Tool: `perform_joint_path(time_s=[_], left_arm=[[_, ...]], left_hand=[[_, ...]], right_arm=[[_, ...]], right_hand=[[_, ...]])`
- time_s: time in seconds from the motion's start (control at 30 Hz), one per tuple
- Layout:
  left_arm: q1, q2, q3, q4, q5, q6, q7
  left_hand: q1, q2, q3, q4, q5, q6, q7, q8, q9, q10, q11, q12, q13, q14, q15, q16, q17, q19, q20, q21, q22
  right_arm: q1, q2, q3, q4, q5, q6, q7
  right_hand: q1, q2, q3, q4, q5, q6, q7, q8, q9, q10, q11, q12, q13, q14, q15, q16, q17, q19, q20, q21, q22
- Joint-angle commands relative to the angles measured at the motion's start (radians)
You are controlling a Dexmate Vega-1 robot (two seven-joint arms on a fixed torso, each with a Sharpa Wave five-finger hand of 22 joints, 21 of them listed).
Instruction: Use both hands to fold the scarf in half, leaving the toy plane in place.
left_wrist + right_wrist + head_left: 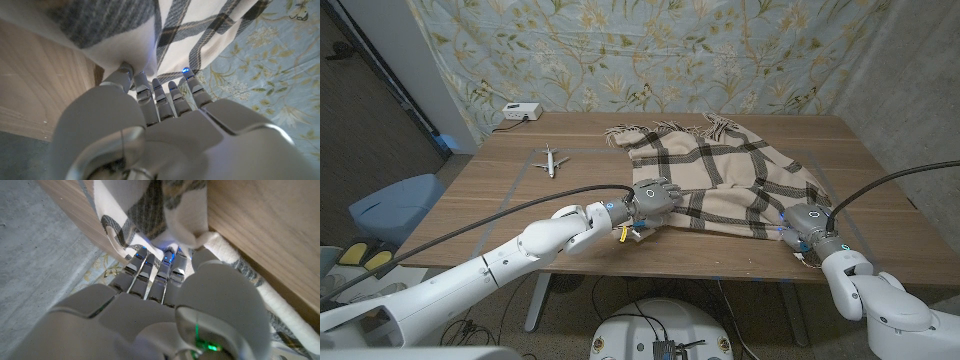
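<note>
While both grips look set, read these, largest first:
Bench [500,200]: carries everything.
Scarf [720,170]: lies right of centre; lift its near edge evenly, carry it toward the fringe.
Left robot hand [655,197]: grasping the near-left corner.
Right robot hand [806,222]: grasping the near-right corner.
Toy plane [551,160]: well left; steer clear.
Containers: none visible.

Cream scarf [725,175] with dark plaid stripes; white toy plane [551,160]; brown wooden table [480,215]
</note>
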Motion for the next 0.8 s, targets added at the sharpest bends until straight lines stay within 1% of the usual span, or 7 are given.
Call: perform_joint_path(time_s=[0.03,0.13,0.3,0.37,0.6,0.73,0.8], left_arm=[[0.075,0.013,-0.091,-0.04,-0.141,0.021,0.171],[0.091,0.014,-0.11,-0.052,-0.15,0.029,0.216],[0.103,0.021,-0.135,-0.067,-0.175,0.018,0.259],[0.107,0.023,-0.142,-0.071,-0.181,0.013,0.272],[0.124,0.032,-0.172,-0.088,-0.209,-0.005,0.311],[0.134,0.037,-0.195,-0.102,-0.229,-0.011,0.332],[0.137,0.037,-0.202,-0.105,-0.231,-0.014,0.338]], left_hand=[[-0.002,0.014,0.015,0.033,0.017,-0.03,0.003,0.023,0.037,-0.009,0.001,-0.005,0.007,-0.002,0.012,0.006,0.011,0.003,0.007,0.004,0.008],[-0.005,0.013,0.023,0.048,0.025,-0.049,0.004,0.034,0.06,-0.015,0.002,-0.007,0.01,-0.005,0.017,0.006,0.014,0.0,0.009,0.004,0.009],[-0.009,0.009,0.032,0.069,0.035,-0.067,0.004,0.059,0.097,-0.012,-0.003,-0.006,0.013,-0.006,0.017,0.007,0.017,0.0,0.009,0.007,0.011],[-0.01,0.008,0.035,0.073,0.037,-0.071,0.002,0.065,0.107,-0.011,0.001,-0.005,0.014,-0.006,0.018,0.007,0.017,0.0,0.009,0.008,0.012],[-0.011,0.005,0.045,0.088,0.046,-0.089,0.004,0.092,0.146,-0.009,0.002,-0.005,0.016,-0.008,0.019,0.007,0.018,0.0,0.008,0.011,0.013],[-0.011,0.004,0.049,0.094,0.05,-0.098,0.007,0.104,0.163,-0.008,0.001,-0.005,0.017,-0.006,0.019,0.008,0.019,0.001,0.008,0.013,0.013],[-0.011,0.005,0.051,0.098,0.052,-0.103,0.007,0.112,0.174,-0.008,0.0,-0.005,0.018,-0.007,0.019,0.008,0.019,0.001,0.007,0.014,0.014]], right_arm=[[-0.163,0.068,0.158,0.01,0.038,-0.007,-0.329],[-0.2,0.105,0.195,0.019,0.028,-0.002,-0.413],[-0.244,0.193,0.238,0.05,-0.024,0.015,-0.561],[-0.25,0.22,0.247,0.057,-0.044,0.01,-0.59],[-0.278,0.308,0.288,0.075,-0.104,0.004,-0.667],[-0.29,0.347,0.304,0.084,-0.149,0.008,-0.71],[-0.293,0.361,0.31,0.087,-0.165,0.01,-0.714]], right_hand=[[-0.02,0.019,-0.002,0.032,0.018,-0.016,-0.013,0.016,0.02,0.007,-0.008,-0.007,0.006,-0.001,-0.152,0.005,0.009,-0.009,-0.032,-0.003,0.006],[-0.028,0.022,-0.004,0.046,0.023,-0.026,-0.019,0.023,0.032,0.005,-0.014,-0.008,0.009,0.0,-0.153,0.006,0.015,-0.01,-0.033,-0.002,0.007],[-0.038,0.024,-0.007,0.061,0.03,-0.043,-0.029,0.032,0.046,0.003,-0.019,-0.009,0.014,0.0,-0.155,0.007,0.021,-0.011,-0.035,0.0,0.009],[-0.043,0.024,-0.008,0.071,0.035,-0.048,-0.034,0.04,0.056,0.005,-0.02,-0.008,0.017,0.006,-0.158,0.009,0.026,-0.009,-0.037,0.002,0.009],[-0.05,0.025,-0.007,0.087,0.044,-0.069,-0.046,0.053,0.076,-0.001,-0.025,-0.009,0.023,0.008,-0.162,0.011,0.034,-0.007,-0.043,0.006,0.011],[-0.054,0.026,-0.007,0.097,0.049,-0.082,-0.052,0.061,0.088,-0.003,-0.027,-0.01,0.027,0.009,-0.164,0.011,0.038,-0.007,-0.045,0.007,0.012],[-0.055,0.026,-0.007,0.099,0.051,-0.085,-0.056,0.064,0.092,-0.004,-0.028,-0.01,0.028,0.009,-0.165,0.011,0.04,-0.007,-0.047,0.008,0.012]])
